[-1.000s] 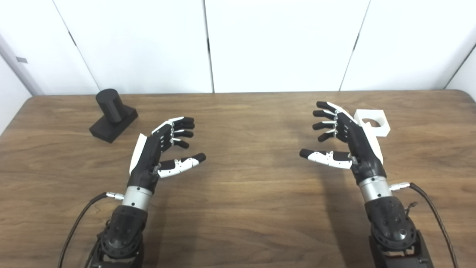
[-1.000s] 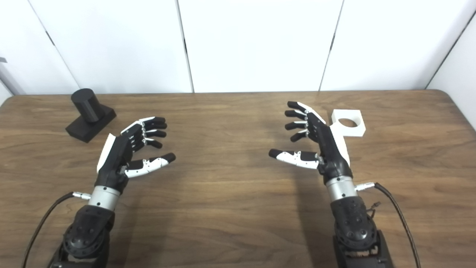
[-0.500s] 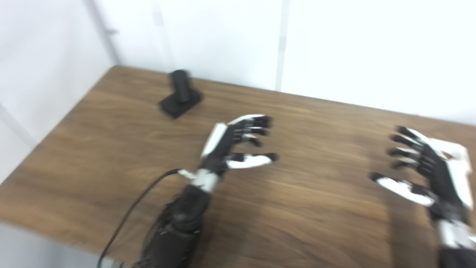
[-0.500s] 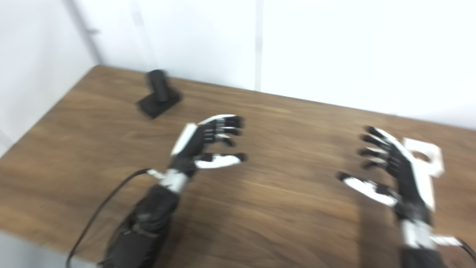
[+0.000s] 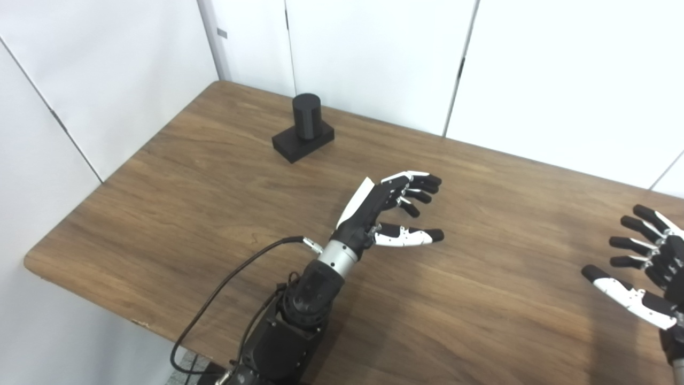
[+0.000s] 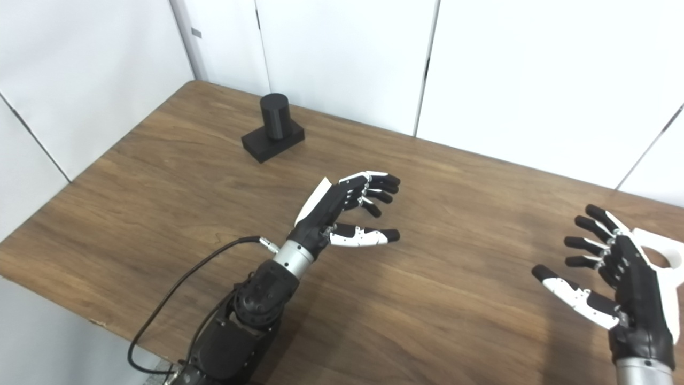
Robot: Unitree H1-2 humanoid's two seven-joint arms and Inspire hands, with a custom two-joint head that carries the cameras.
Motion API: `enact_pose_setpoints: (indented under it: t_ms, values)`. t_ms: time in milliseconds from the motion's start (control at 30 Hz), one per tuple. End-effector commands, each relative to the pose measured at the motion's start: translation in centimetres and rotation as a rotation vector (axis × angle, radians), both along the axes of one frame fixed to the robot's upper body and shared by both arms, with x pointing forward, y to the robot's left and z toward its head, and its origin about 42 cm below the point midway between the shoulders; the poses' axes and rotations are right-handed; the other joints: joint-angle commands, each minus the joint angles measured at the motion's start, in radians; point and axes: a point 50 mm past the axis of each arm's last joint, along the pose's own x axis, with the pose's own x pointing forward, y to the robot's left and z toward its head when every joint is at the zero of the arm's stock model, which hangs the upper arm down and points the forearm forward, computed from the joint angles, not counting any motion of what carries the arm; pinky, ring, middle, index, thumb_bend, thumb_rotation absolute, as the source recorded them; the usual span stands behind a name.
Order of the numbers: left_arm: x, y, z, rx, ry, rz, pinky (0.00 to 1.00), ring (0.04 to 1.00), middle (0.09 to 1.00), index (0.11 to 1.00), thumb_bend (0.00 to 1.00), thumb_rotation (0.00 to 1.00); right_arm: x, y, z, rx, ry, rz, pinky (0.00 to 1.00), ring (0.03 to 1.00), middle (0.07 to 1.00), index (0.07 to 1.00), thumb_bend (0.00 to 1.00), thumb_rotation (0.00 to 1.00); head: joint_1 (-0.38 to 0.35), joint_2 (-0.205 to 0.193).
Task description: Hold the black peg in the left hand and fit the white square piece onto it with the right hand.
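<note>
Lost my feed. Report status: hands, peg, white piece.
Left hand open, empty. Right hand open, empty. Peg upright, untouched, far from the left hand. White piece behind the right hand. Path clear.

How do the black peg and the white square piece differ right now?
The black peg is black and stands fully visible far beyond the left hand; the white square piece is white, has a round hole and lies partly hidden behind the right hand. Both rest unheld on the table.
</note>
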Motion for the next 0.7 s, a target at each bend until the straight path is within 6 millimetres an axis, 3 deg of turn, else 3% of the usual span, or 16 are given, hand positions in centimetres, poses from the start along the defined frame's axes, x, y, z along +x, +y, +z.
enact_pose_setpoints:
  t_ms: [0,333,667]
  values:
    - [0.9,-0.3,1.8,0.000,-0.077,0.001,0.56,0.698,0.738,0.720,0.73,0.05,0.5,0.3,1.8,0.000,-0.078,0.015,0.54,0.677,0.789,0.820,0.60,0.00,0.001,-0.001]
    - [1.7,2.3,4.5,0.156,-0.170,0.085,0.58,0.692,0.732,0.717,0.77,0.13,0.4,0.6,2.1,0.009,-0.075,0.008,0.52,0.660,0.782,0.811,0.60,0.00,-0.004,-0.011]
    - [4.5,7.2,9.5,0.337,-0.207,0.133,0.59,0.729,0.762,0.738,0.75,0.16,0.2,0.8,2.2,0.014,-0.069,0.009,0.52,0.666,0.783,0.813,0.58,0.00,-0.010,-0.011]
